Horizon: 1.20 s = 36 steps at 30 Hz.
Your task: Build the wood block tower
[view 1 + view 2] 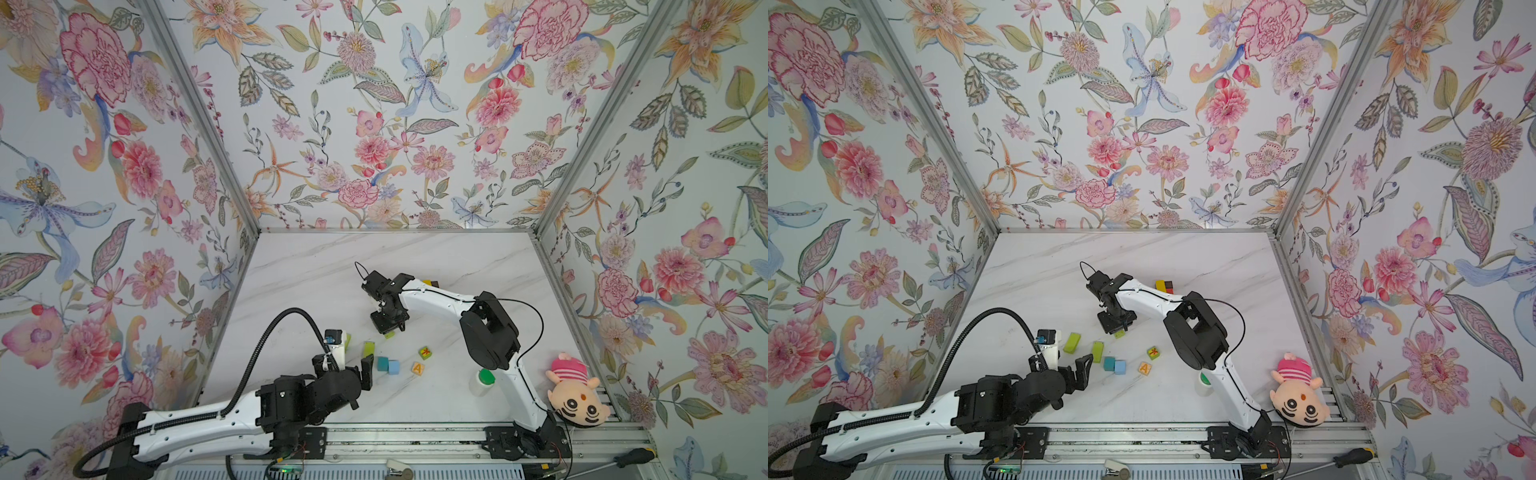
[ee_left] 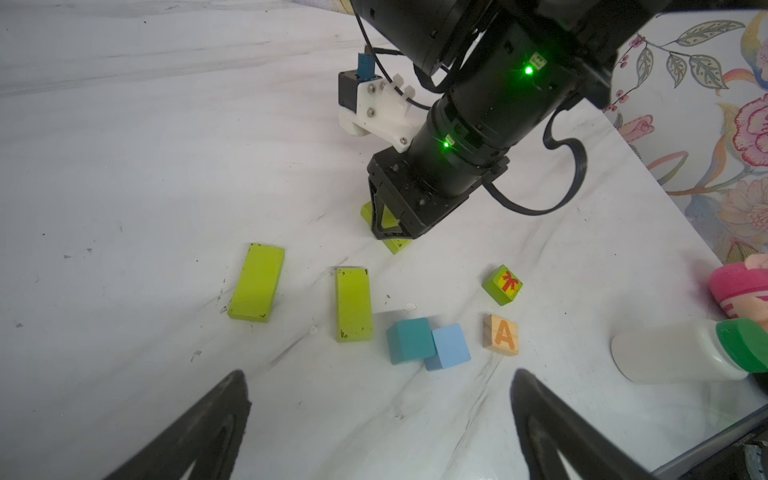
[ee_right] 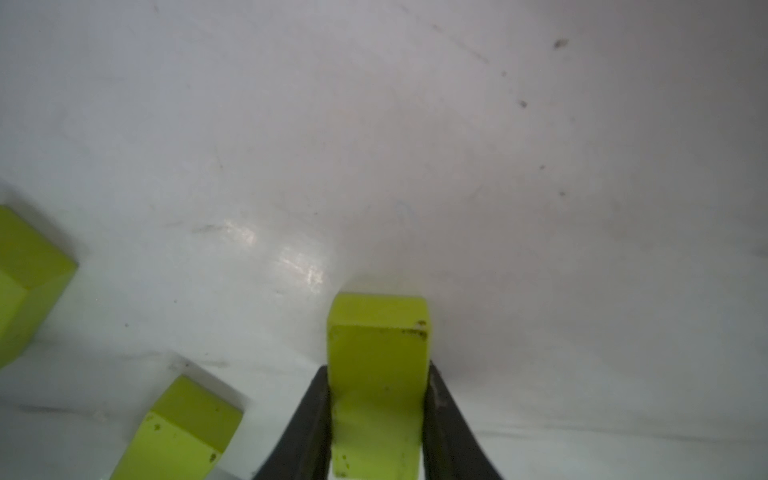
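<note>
Right wrist view: right end effector (image 3: 378, 370) clamps a lime-green block (image 3: 376, 395) between its jaws.

The tabletop (image 2: 124, 166) looks glossy and marble-veined, the lime-green block (image 3: 376, 365) wears chipped matt paint, the doll (image 1: 579, 399) is plush.

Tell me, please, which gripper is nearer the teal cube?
Right. The left gripper hangs open farther from the teal cube; the right gripper is nearer, shut on a lime-green block.
</note>
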Motion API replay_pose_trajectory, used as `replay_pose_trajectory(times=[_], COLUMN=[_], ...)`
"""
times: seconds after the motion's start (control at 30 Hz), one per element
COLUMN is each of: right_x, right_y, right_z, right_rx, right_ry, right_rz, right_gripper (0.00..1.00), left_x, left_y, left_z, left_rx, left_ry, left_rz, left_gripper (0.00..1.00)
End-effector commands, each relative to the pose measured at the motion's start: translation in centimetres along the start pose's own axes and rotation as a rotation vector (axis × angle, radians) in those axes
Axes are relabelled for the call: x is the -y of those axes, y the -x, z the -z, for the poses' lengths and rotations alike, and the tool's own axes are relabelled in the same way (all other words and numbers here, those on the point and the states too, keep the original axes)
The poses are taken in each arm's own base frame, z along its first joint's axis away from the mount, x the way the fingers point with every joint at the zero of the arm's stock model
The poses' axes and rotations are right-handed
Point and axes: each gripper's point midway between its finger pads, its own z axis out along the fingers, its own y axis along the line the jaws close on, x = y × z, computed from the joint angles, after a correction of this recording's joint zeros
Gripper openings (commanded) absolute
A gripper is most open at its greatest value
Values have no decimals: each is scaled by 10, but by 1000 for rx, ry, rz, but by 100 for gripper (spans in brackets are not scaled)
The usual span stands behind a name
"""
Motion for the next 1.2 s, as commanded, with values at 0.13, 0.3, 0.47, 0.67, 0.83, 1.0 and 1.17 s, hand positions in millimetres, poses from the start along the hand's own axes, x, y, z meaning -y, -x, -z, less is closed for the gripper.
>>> replay_pose_trajectory(times=[0.13, 0.3, 0.47, 0.67, 0.83, 1.0, 1.17], right_x=[25, 48, 84, 140, 175, 198, 207], right_y=[-2, 4, 9, 11, 12, 16, 24], right_z=[37, 68, 95, 110, 107, 97, 85], right_rx=[38, 95, 148, 180, 177, 166, 154], right_ry=[-14, 3, 10, -17, -40, -45, -32], right_rz=[-31, -76, -152, -239, -287, -325, -340], right_gripper=[27, 27, 27, 27, 27, 27, 27], left_x=[14, 24, 38, 64, 85, 100, 106], left_y=[22, 33, 46, 65, 79, 94, 102], left_z=[-6, -15, -30, -52, -73, -92, -106], left_rx=[35, 34, 27, 18, 0, -11, -20], left_ry=[-12, -20, -37, -62, -82, -100, -109], left_rz=[-16, -43, -86, -157, -215, -246, -258], left_gripper=[99, 99, 99, 99, 99, 99, 99])
